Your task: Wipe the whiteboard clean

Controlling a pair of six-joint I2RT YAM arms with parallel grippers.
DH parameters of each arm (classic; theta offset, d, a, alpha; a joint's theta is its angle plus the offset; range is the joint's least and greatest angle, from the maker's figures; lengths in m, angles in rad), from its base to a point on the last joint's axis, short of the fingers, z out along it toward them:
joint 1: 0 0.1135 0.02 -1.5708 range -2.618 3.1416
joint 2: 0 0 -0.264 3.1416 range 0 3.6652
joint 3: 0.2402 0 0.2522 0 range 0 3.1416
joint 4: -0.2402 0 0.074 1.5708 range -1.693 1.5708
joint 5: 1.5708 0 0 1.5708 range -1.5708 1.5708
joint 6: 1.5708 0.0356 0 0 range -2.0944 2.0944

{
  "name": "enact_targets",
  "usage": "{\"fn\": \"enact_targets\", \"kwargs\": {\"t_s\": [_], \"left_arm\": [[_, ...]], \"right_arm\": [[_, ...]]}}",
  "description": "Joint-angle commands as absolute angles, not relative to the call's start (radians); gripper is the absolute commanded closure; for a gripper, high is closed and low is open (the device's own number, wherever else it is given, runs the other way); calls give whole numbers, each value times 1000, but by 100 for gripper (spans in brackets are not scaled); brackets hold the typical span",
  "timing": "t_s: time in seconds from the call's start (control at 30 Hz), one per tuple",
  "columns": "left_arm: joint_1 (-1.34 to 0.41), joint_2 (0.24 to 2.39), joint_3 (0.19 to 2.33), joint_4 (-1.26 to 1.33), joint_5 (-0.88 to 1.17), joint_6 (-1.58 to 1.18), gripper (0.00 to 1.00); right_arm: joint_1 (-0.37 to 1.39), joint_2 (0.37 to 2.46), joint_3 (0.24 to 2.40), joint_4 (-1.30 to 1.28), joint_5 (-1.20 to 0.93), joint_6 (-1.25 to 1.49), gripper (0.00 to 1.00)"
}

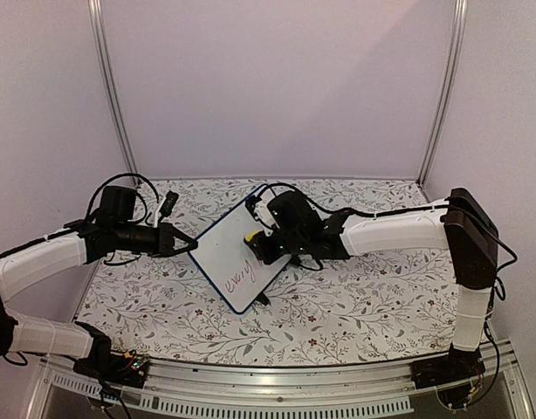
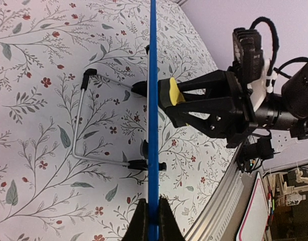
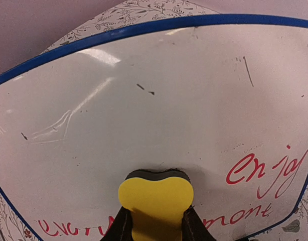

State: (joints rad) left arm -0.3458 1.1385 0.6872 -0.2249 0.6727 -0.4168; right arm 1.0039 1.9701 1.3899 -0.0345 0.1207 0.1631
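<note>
The whiteboard (image 1: pixel 236 258) stands tilted in the middle of the table, white with a blue frame and red handwriting on its lower part (image 3: pixel 267 173). My left gripper (image 1: pixel 188 247) is shut on the board's left edge; in the left wrist view the blue frame (image 2: pixel 153 125) runs edge-on between my black fingers (image 2: pixel 140 221). My right gripper (image 1: pixel 256 242) is shut on a yellow eraser (image 3: pixel 155 198), squeezed between the fingers. Its dark felt face presses against the white surface (image 3: pixel 159 100) above the red words. The same eraser (image 2: pixel 170 94) shows against the board in the left wrist view.
The tabletop (image 1: pixel 355 297) carries a floral cloth. A wire stand (image 2: pixel 79 125) with black feet props the board from behind. Grey walls with metal posts (image 1: pixel 111 87) close the back and sides. A metal rail (image 1: pixel 277 384) runs along the near edge.
</note>
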Motion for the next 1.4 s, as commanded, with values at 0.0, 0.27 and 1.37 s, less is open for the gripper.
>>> {"fn": "enact_targets", "kwargs": {"t_s": [0.0, 0.27, 1.37], "left_arm": [[-351, 1120, 683, -201, 707, -397, 100], [-349, 1123, 683, -200, 710, -397, 100], [-351, 1116, 682, -201, 706, -397, 100]], "right_arm": [[1013, 2006, 1368, -49, 105, 159, 80], [1027, 1980, 1259, -23, 99, 179, 80], [1083, 2034, 1445, -92, 215, 121, 80]]}}
